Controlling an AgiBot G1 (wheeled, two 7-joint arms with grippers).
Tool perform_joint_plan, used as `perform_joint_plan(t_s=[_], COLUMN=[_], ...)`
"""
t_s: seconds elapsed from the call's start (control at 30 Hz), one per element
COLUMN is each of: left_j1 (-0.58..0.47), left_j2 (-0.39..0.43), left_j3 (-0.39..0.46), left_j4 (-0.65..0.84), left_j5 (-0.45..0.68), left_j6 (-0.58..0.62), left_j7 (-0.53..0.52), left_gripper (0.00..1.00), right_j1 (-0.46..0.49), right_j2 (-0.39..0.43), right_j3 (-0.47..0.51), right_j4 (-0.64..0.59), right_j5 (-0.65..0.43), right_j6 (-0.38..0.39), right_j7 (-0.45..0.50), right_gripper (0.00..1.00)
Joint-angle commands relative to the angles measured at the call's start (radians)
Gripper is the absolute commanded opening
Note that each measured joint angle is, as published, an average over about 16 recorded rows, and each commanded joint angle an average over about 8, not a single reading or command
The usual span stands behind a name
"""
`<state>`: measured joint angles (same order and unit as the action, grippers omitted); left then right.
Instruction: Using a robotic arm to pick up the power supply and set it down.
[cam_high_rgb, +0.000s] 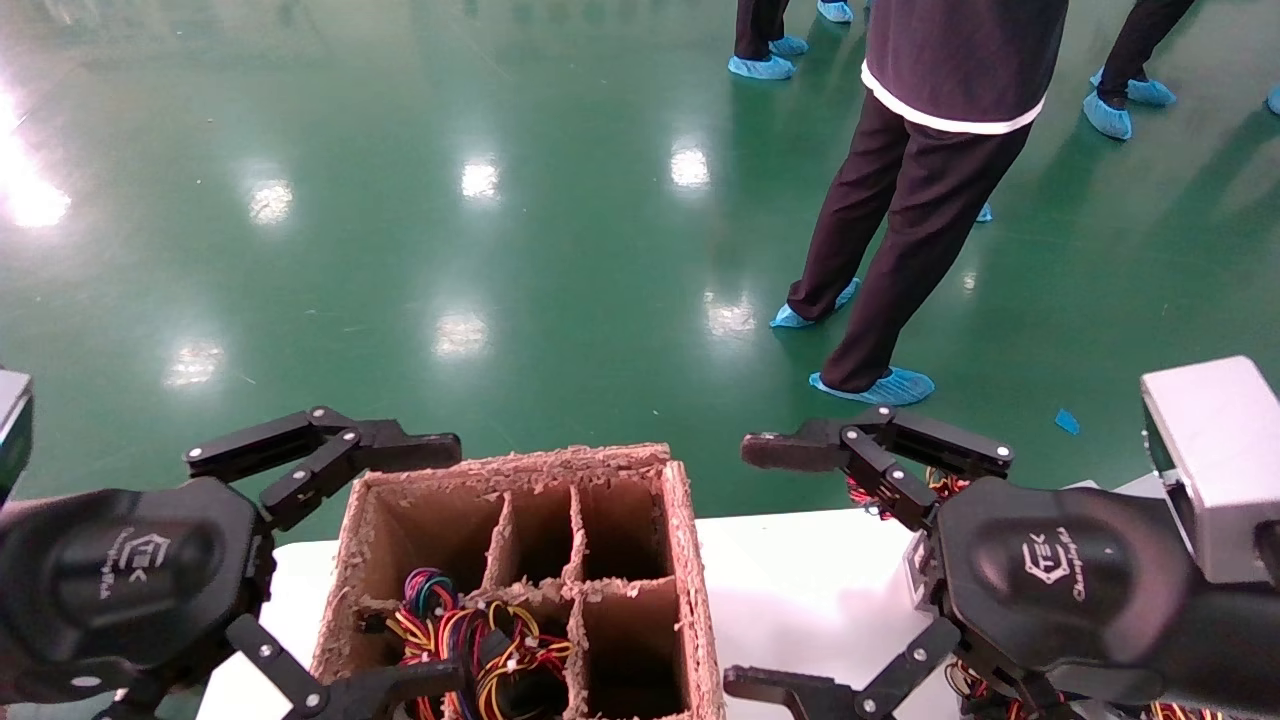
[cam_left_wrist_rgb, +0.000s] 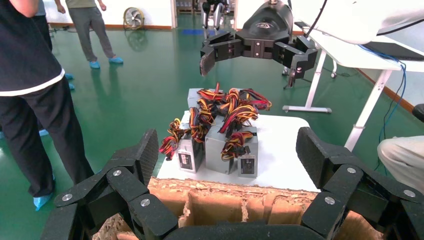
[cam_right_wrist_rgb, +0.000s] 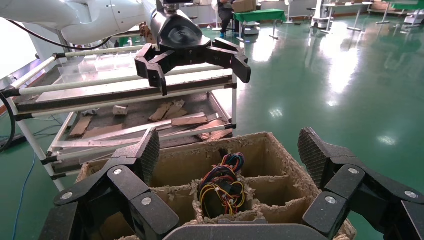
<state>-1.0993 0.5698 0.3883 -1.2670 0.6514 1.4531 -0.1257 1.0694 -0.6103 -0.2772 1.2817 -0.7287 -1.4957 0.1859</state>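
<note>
Both the left hand (cam_high_rgb: 330, 565) and the right hand (cam_high_rgb: 770, 565) hang wide open, while the power supply (cam_right_wrist_rgb: 222, 187) sits upright in the cardboard box (cam_high_rgb: 690, 560), wires upward.

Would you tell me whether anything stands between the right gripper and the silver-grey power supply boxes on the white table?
Nothing visible does. The open right gripper hangs above the silver-grey power supply boxes; only their own red-and-yellow wire bundles lie on top.

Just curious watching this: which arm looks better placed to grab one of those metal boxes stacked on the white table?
Probably the right: its open claw hangs over the power supplies, while the open left claw sits by the cardboard box.
</note>
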Motion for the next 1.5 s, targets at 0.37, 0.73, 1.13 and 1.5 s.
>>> perform_joint_plan(t_s=[0.37,0.73,1.13,1.5], left_j1=[0.0,0.0,0.0,0.0], left_j2=[0.0,0.0,0.0,0.0], left_j3=[0.0,0.0,0.0,0.0], left_j4=[0.0,0.0,0.0,0.0], left_j5=[0.0,0.0,0.0,0.0], left_j6=[0.0,0.0,0.0,0.0], left_j7=[0.0,0.0,0.0,0.0], left_gripper=[1.0,0.54,0.0,0.0], right_j1=[0.0,0.001,0.007,0.068], right_j2=[0.0,0.0,-0.026,-0.167], right_j3=[0.0,-0.001,-0.042,-0.148], right_j4=[0.0,0.0,-0.021,-0.112], right_j5=[0.0,0.0,-0.038,-0.199], right_j6=[0.0,0.0,-0.011,0.037], right_j7=[0.0,0.0,0.031,0.039], right_gripper=[1.0,1.0,1.0,1.0])
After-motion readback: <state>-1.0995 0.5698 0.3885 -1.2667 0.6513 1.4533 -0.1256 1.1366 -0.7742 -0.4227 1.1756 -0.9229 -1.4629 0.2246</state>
